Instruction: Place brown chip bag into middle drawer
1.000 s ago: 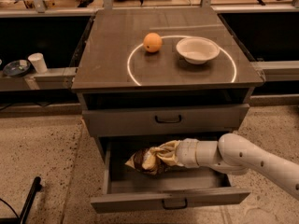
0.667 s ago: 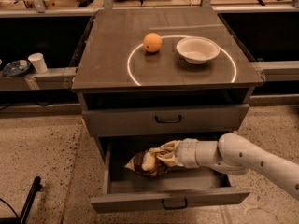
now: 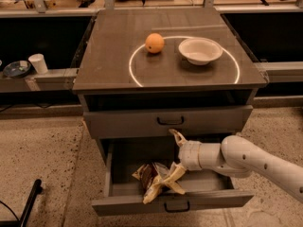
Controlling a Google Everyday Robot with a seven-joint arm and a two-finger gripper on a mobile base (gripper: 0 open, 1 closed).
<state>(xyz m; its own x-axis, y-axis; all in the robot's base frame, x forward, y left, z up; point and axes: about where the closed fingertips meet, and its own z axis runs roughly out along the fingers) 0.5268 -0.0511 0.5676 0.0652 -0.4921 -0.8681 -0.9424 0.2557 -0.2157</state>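
Observation:
The brown chip bag lies crumpled in the grey tray of the open middle drawer, left of centre and leaning toward the front panel. My gripper is above the drawer, just right of the bag. It is open, with one finger pointing up and the other down beside the bag's cream edge. My white arm reaches in from the lower right.
The upper drawer front with its black handle is shut. On the cabinet top sit an orange fruit and a white bowl. A white cup and a dark dish stand on the left ledge. A black pole lies at the lower left.
My gripper was shut on the chip bag and is now open. The bag has dropped lower into the drawer tray, toward the front.

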